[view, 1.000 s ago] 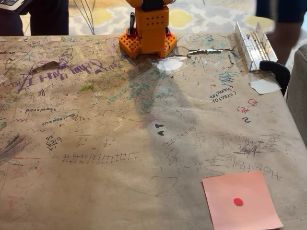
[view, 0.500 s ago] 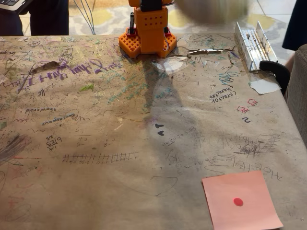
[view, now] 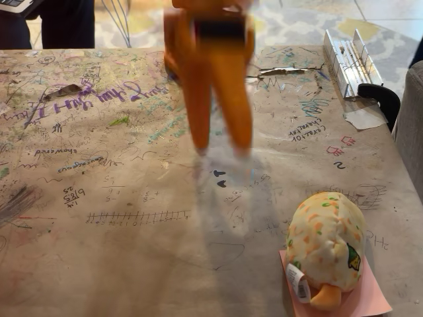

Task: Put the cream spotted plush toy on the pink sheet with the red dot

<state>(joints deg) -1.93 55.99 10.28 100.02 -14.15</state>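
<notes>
The plush toy (view: 325, 247) lies on the pink sheet (view: 370, 298) at about 5 o'clock in the fixed view, near the front edge of the desk (view: 132, 251). It covers most of the sheet, so the red dot is hidden. The job looks done, or almost done. Nothing is holding the toy.

The orange gripper (view: 221, 148) is up near 12 o'clock, well apart from the toy. It is blurry. Its two fingers hang down with a gap between them, so it looks open and holds nothing.

At about 2 o'clock there is a silver metal rail (view: 347, 58), a black clamp (view: 380, 96) and a white paper scrap (view: 363, 117). They are far from the toy. Nothing stands in the way.
</notes>
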